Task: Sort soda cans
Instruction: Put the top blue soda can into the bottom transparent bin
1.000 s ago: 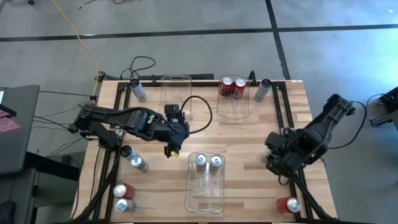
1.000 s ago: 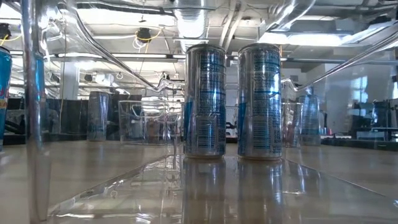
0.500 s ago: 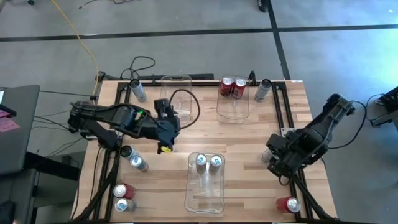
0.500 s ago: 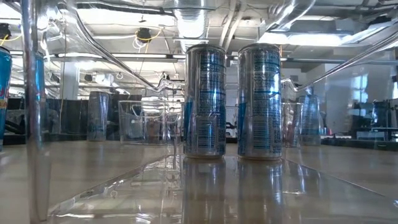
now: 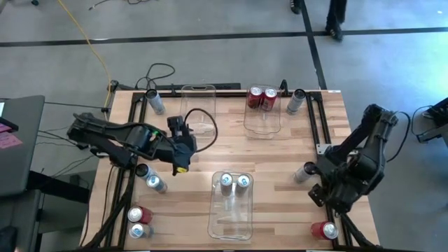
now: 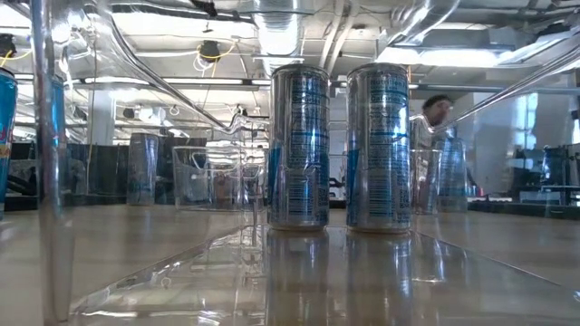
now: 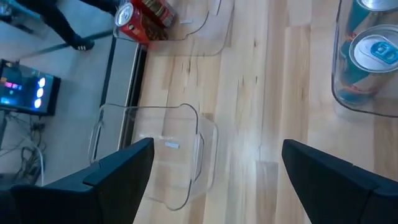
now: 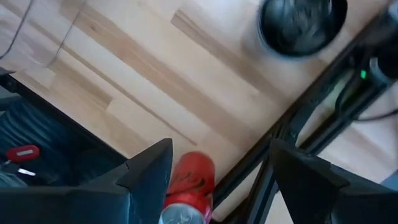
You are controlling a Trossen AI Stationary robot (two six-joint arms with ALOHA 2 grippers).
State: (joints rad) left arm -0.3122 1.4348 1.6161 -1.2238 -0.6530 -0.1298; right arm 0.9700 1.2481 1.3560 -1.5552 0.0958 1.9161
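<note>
Two silver-blue cans [image 5: 234, 182] [image 6: 299, 145] stand upright in the near clear bin [image 5: 231, 217]. Two red cans [image 5: 262, 94] stand in the far right bin [image 5: 262, 122]. Grey cans stand at the far left [image 5: 154, 101], the far right [image 5: 296, 101] and right of centre [image 5: 304, 173]. My left gripper [image 5: 183, 157] [image 7: 217, 148] is open over bare wood left of the near bin. My right gripper [image 5: 329, 192] [image 8: 221, 149] is open between the grey can [image 8: 301, 22] and a standing red can [image 5: 323, 229] [image 8: 186, 186].
An empty clear bin [image 5: 198, 105] [image 7: 155, 149] sits at the far middle. More cans stand at the left edge [image 5: 150, 178] and near left corner [image 5: 138, 220]. Black rails [image 5: 318, 119] run along both sides of the table. A person [image 6: 438, 109] shows beyond the far edge.
My left gripper has drawn back toward the table's left edge, away from the near bin. My right gripper has moved toward the near edge and a little right, and the grey can right of centre now shows clear of it. A person has come into view.
</note>
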